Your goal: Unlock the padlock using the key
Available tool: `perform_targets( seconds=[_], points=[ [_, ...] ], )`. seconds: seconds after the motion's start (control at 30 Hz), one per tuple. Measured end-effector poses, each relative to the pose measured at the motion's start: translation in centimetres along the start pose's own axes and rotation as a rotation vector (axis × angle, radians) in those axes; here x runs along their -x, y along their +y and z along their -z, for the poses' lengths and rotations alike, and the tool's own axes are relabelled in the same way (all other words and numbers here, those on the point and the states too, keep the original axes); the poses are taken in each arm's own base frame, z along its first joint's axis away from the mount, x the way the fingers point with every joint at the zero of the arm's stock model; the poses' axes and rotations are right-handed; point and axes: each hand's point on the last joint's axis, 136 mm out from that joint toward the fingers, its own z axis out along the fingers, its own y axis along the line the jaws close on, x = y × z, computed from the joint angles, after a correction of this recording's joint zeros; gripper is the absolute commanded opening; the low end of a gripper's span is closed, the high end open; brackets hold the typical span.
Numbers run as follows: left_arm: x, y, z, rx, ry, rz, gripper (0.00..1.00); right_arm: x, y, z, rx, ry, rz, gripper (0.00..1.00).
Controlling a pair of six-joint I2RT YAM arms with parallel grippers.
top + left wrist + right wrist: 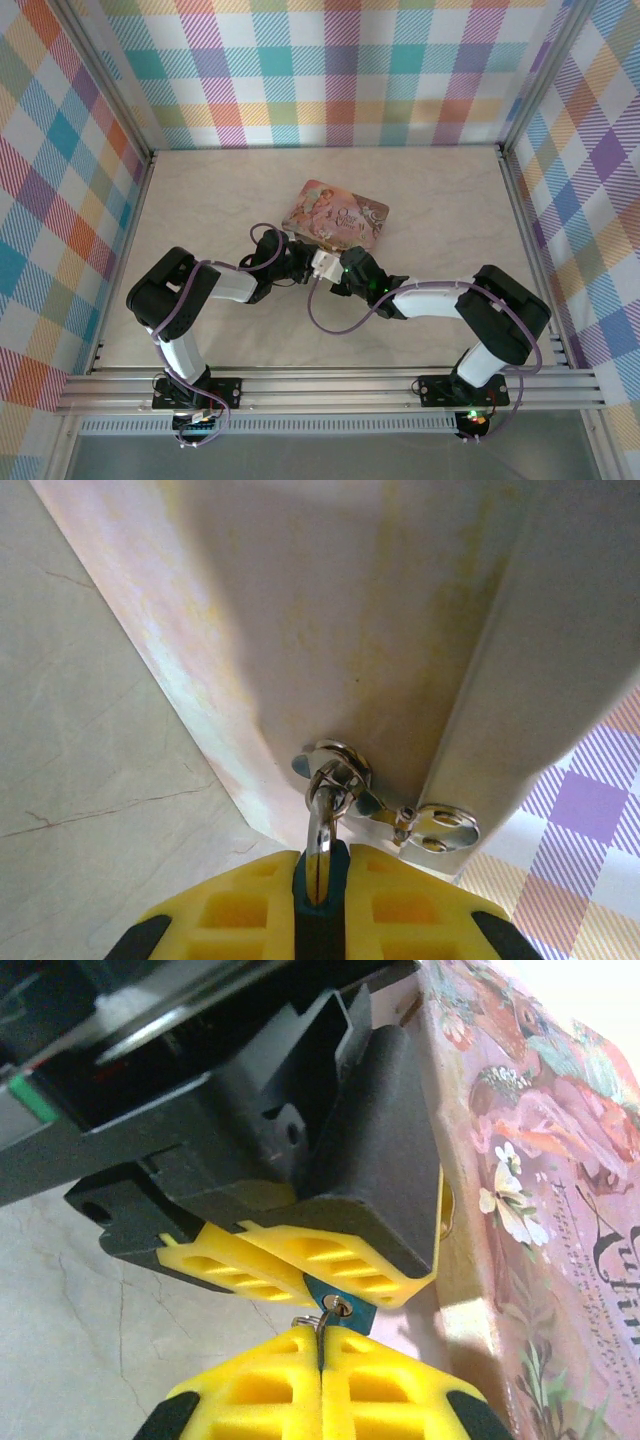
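Setting: a pale marble-patterned table (200,200) with checked walls on three sides. The two arms meet at its middle.
Tin: a pink illustrated tin (335,215) lies flat just beyond the two grippers. Its near edge is beside their tips.
Padlock: the small teal padlock (355,1315) is held off the table close against the tin's side, between the two grippers.
Left gripper: the left gripper (320,865) has its yellow fingers clamped on the teal body. A silver bar rises from the seam between the fingers.
Silver ring: a silver ring (335,765) sits at the top of that bar, against the tin's wall. Smaller metal pieces (440,828) hang just beside it. Whether one of them is the key cannot be told.
Right gripper: the right gripper (320,1345) has its fingers pressed together, nipping a thin metal piece (318,1332) that leads up to the padlock. Its tips are almost touching the left fingers.
Key: it cannot be picked out with certainty.
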Motion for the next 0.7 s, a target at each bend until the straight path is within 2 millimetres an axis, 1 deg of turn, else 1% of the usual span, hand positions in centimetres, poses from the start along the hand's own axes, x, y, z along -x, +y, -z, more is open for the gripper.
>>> perform_targets(
  seconds=[0.27,0.43,0.7],
  points=[
    [0.03,-0.01,0.00,0.000,-0.002,0.000,0.00,0.12,-0.05,-0.03,-0.002,-0.006,-0.214,0.00],
    [0.35,-0.03,0.02,-0.001,-0.018,0.000,0.00,0.21,-0.03,-0.37,-0.003,-0.022,-0.350,0.00],
    [0.57,-0.04,0.05,-0.002,-0.027,0.000,0.00,0.04,-0.29,-0.53,0.058,-0.068,-0.580,0.00]
  ],
)
